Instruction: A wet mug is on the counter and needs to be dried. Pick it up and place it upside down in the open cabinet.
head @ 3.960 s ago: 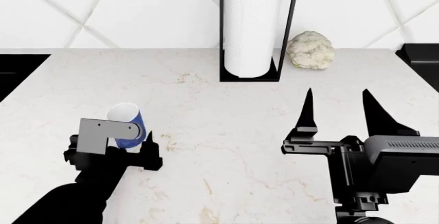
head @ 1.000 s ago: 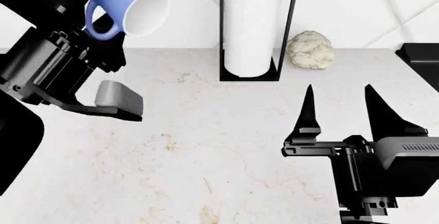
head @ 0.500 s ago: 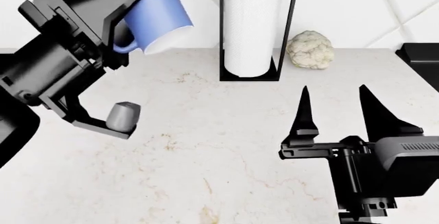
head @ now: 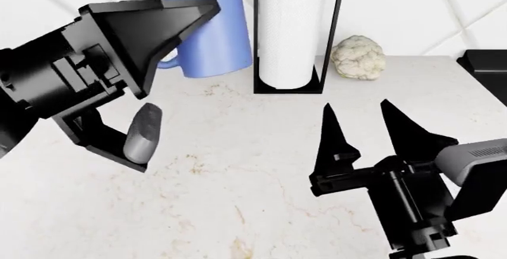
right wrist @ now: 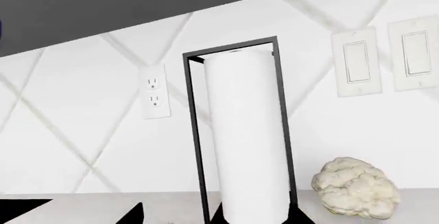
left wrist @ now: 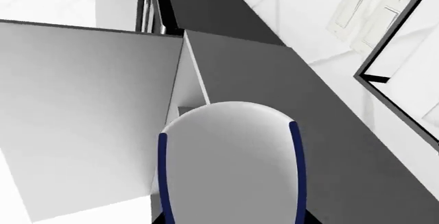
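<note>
My left gripper (head: 194, 18) is shut on the periwinkle blue mug (head: 212, 27) and holds it well above the white counter (head: 237, 170). In the head view the mug stands roughly vertical, its handle low on the gripper's side, just left of the paper-towel roll. In the left wrist view the mug's pale end (left wrist: 230, 167) fills the foreground. Behind it are the cabinet's white panel (left wrist: 82, 106) and dark grey face (left wrist: 274, 90); the opening itself I cannot make out. My right gripper (head: 357, 106) is open over the counter at the front right, with nothing between its fingers.
A white paper-towel roll (head: 291, 33) (right wrist: 247, 136) in a black frame stands at the back, close beside the mug. A pale lumpy cauliflower (head: 359, 58) (right wrist: 357, 187) lies to its right. A black stovetop corner (head: 485, 69) shows at the far right. Wall outlet (right wrist: 154, 91) and switches (right wrist: 384, 59) are behind.
The left arm lifted the mug off the counter, turned it from tilted to roughly vertical and carried it right, toward the towel roll. The right gripper shifted left and tilted, still open.
</note>
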### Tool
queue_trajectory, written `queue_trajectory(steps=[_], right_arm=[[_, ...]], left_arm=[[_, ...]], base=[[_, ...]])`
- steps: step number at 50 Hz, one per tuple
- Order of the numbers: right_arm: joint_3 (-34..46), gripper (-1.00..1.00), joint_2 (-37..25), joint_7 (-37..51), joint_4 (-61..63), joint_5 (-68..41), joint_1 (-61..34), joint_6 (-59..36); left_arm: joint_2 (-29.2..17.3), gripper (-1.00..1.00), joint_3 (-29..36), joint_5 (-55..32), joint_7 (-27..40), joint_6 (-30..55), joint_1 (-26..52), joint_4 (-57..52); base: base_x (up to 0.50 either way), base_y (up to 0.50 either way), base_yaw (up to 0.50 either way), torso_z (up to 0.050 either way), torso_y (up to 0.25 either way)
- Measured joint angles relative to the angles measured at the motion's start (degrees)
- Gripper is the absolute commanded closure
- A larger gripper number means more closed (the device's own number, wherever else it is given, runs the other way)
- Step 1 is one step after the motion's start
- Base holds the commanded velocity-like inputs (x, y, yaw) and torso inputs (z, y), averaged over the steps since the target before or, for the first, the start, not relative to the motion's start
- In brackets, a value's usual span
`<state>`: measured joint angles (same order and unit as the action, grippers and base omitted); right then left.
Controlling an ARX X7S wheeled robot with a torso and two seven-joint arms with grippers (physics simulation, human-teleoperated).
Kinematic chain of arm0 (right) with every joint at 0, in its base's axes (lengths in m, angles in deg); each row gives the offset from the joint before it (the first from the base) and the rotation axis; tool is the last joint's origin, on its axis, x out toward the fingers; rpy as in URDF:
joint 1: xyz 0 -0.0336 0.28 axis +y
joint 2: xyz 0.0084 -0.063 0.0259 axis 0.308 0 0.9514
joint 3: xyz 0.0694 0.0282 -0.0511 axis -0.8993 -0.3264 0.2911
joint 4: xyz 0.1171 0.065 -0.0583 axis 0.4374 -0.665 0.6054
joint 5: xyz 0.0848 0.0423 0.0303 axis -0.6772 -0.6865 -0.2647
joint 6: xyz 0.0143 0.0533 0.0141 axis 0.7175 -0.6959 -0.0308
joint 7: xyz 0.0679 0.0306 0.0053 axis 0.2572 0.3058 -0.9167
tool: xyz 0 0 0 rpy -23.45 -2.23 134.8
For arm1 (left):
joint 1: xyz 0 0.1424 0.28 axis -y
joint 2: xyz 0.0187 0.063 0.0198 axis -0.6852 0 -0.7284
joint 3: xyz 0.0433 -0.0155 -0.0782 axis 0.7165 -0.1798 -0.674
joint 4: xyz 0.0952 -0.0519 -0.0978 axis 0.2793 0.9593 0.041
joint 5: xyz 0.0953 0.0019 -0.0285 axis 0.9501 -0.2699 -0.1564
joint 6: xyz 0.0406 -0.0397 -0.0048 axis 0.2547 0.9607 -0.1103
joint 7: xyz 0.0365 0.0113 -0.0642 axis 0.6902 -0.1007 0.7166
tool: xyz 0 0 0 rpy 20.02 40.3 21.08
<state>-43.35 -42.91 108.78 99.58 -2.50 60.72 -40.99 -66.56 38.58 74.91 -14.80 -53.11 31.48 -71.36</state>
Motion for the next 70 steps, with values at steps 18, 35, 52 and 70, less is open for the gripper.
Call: queue_trajectory(steps=[18,35,52,70], right_arm=[[0.01,-1.0,-5.86,5.27,3.08,-19.05,-6.46,-10.87],[1.7,-1.0,-11.29,8.24,1.16,-31.98,-10.04,-17.34],[3.5,-1.0,-12.49,12.59,0.2,-40.12,-16.35,-19.87],[6.12,-1.0,-11.51,17.94,1.39,-47.33,-21.39,-20.23]], left_arm=[[1.61,1.0,1.88,7.76,6.6,-2.98,1.34,3.35],[5.67,1.0,3.59,13.25,10.97,-2.19,2.03,12.78],[3.92,1.0,5.03,15.89,15.69,-2.18,-0.69,9.74],[4.82,1.0,5.97,16.42,15.78,-2.53,-1.38,8.23]], base=[[0.0,0.0,0.0,0.0,0.0],[0.0,0.0,0.0,0.0,0.0],[0.0,0.0,0.0,0.0,0.0],[0.0,0.0,0.0,0.0,0.0]])
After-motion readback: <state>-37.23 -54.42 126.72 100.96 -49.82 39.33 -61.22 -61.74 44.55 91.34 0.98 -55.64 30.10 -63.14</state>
